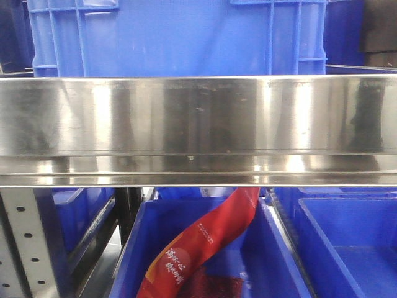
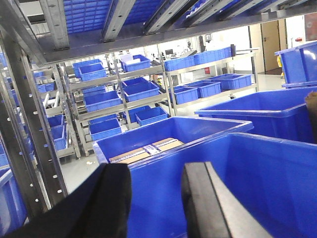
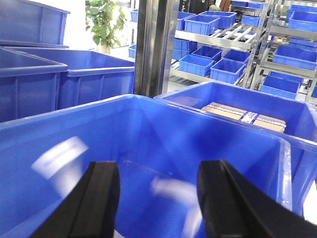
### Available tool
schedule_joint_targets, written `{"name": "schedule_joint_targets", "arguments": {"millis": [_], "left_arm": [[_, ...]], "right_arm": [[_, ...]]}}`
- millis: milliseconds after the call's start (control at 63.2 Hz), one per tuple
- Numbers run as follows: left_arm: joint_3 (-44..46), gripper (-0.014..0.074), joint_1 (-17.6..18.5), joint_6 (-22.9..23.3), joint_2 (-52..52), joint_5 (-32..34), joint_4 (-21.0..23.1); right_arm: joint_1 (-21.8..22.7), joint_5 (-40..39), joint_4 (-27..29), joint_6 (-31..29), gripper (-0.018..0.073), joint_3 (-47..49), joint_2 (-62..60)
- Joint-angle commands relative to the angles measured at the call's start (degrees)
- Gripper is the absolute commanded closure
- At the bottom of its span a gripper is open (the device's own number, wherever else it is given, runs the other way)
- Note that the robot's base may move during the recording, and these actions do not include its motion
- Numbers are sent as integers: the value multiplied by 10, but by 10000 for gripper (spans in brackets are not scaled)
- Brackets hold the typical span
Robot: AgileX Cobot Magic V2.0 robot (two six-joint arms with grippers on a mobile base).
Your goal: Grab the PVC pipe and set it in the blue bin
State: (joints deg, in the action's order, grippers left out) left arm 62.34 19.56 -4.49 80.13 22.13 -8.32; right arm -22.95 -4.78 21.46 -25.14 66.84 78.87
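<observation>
Far left of the left wrist view a rack upright (image 2: 29,129) is seen. The left gripper (image 2: 156,171) is spread wide with nothing held, aimed over the rim of a near bin (image 2: 257,178); no pipe is visible there. A cardboard box (image 2: 146,150) is seen in the bin behind. The front view is blocked by a steel shelf beam (image 1: 198,118). A red bag (image 1: 205,242) lies in a lower bin, and neither gripper is shown. In the right wrist view a white blurred piece (image 3: 57,161) is seen low at left inside the blue bin (image 3: 208,134), just outside the left finger. The right gripper (image 3: 158,168) is also spread and empty, held above the bin's inside. A second white piece (image 3: 171,188) is seen lower down, between the fingers and deeper in the bin. Both are judged to be PVC pipe, but they are too smeared for the long axis to be told. The pipe thus lies below and ahead of the right gripper, so the right arm is judged nearer. Whether this bin is source or target cannot be told. A flat carton (image 3: 242,115) is seen in the bin at right.
</observation>
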Motion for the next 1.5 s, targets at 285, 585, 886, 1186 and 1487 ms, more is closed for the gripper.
{"name": "schedule_joint_targets", "arguments": {"millis": [285, 585, 886, 1186, 1487], "left_arm": [[5, 709, 11, 1, -56, -55, 1], [4, 707, 11, 1, -130, -113, 7], [0, 707, 7, 1, -219, -190, 4], [-1, 707, -21, 1, -295, -279, 1], [-65, 707, -23, 1, -392, -309, -5]], "right_arm": [[-1, 26, -3, -3, 698, 5, -57], [-1, 52, -3, -3, 727, 3, -111], [13, 68, -3, -3, 720, -29, -185], [63, 85, -3, -3, 720, -96, -292], [109, 117, -3, -3, 720, -148, -377]]}}
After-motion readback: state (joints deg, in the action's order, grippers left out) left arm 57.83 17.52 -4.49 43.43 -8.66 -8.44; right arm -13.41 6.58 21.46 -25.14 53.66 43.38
